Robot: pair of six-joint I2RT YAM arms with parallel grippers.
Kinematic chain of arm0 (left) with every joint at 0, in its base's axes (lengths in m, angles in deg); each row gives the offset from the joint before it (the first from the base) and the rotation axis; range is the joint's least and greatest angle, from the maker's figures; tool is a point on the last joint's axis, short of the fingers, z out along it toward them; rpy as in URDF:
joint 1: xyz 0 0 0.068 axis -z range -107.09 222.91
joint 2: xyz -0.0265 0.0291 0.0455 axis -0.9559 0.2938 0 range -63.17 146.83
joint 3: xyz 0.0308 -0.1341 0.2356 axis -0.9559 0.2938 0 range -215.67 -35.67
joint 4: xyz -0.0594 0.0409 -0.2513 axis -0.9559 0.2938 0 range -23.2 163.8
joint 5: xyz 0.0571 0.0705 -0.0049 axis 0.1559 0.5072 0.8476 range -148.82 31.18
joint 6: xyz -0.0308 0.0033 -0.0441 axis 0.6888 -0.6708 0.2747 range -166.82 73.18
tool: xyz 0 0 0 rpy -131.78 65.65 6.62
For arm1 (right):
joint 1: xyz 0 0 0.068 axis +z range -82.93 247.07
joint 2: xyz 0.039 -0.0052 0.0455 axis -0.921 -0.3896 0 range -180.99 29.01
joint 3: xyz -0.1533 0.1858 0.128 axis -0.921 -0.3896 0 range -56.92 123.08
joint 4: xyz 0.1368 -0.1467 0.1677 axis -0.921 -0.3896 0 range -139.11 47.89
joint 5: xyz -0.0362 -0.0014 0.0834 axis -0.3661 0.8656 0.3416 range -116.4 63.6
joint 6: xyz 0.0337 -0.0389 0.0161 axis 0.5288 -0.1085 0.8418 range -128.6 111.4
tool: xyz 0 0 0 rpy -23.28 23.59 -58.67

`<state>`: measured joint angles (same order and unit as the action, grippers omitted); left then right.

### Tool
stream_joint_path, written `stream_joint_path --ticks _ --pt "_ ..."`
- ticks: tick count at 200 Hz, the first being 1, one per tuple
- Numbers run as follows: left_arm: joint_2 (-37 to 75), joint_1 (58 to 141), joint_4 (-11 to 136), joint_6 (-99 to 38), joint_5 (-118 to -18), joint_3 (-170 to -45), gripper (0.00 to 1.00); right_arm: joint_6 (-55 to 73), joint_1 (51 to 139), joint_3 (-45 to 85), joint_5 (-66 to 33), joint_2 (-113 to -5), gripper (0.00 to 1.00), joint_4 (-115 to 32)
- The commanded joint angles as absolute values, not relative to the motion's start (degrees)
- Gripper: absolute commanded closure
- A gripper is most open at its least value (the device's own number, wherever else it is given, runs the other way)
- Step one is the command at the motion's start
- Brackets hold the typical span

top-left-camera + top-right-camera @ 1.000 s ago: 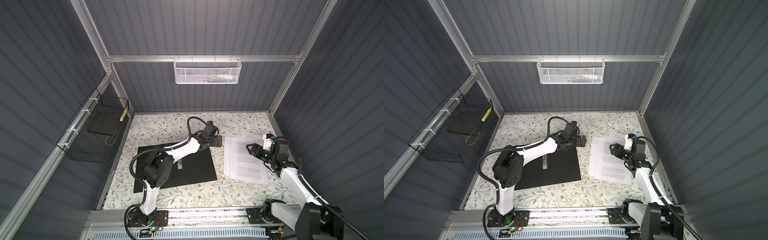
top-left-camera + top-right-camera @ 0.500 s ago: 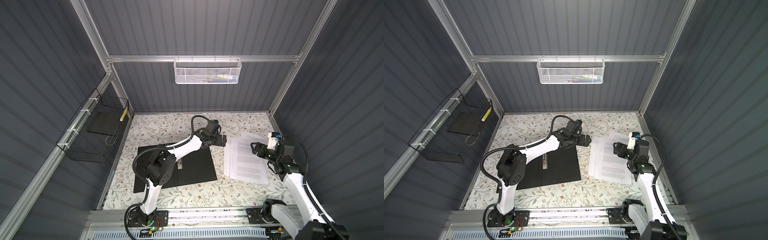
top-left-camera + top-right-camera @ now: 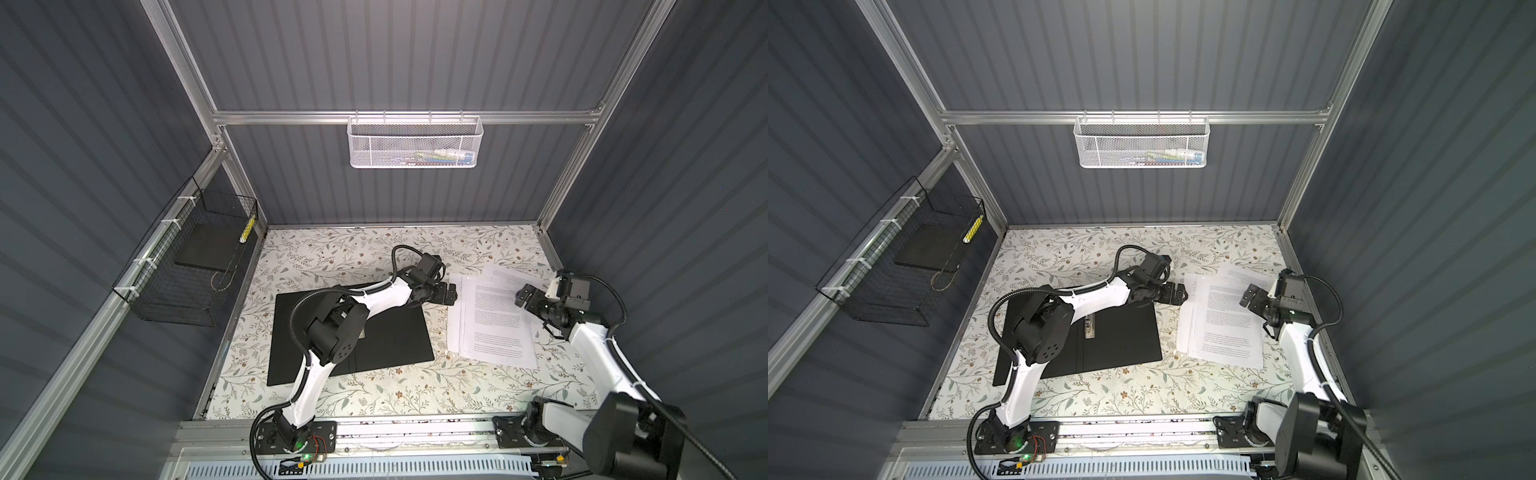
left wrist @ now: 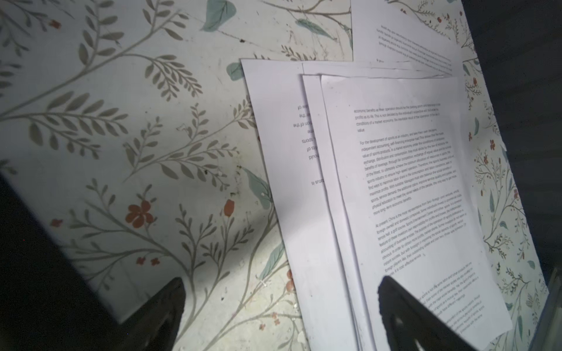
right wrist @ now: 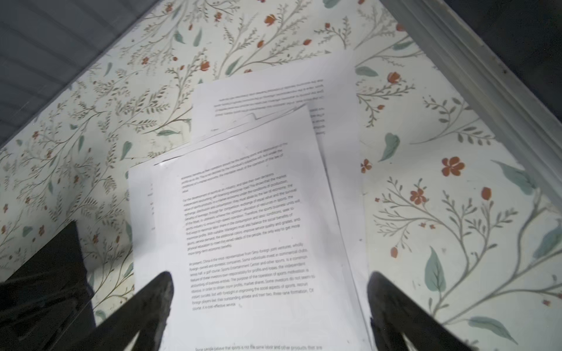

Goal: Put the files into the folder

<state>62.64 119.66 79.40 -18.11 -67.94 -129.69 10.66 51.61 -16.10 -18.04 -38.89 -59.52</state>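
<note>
Floral table (image 3: 353, 257): files (image 3: 494, 328), apparently open folder (image 3: 390, 345)

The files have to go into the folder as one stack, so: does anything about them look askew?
Yes. The files are fanned, not squared: lower sheets jut out sideways from under the top page, and the rear sheet lies rotated, its corner poking out. They lie beside the open folder, none inside it.

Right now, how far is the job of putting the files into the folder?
Done: the folder lies open, black inside up, clip showing. In hand: nothing; both arms' jaws stand open, the left at the edge of the files, the right over them. Left: the files lie fanned on the table beside the folder; all must go in.
</note>
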Motion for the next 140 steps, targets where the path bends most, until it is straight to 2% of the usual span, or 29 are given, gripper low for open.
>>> stream_joint_path --ticks 1,62,101,124,140 --pt "64.55 120.33 78.44 -17.38 -70.99 -130.28 0.01 12.71 49.41 -16.33 -16.36 -40.44 0.01 -55.64" --pt "66.73 120.92 80.54 -17.20 -71.16 -131.77 0.01 13.17 44.36 -8.83 -11.46 -57.29 0.02 -52.16" --pt "67.33 121.09 79.17 -17.82 -73.06 -131.51 0.01 12.37 43.13 -10.53 -12.10 -57.84 0.01 -48.51" --pt "67.91 121.17 78.76 -17.81 -73.49 -131.73 0.01 13.13 40.21 -7.10 -5.66 -61.60 0.01 -51.15" --pt "67.56 121.30 77.86 -17.24 -72.96 -130.94 0.00 13.46 40.18 -5.68 -4.70 -62.79 0.01 -50.99"
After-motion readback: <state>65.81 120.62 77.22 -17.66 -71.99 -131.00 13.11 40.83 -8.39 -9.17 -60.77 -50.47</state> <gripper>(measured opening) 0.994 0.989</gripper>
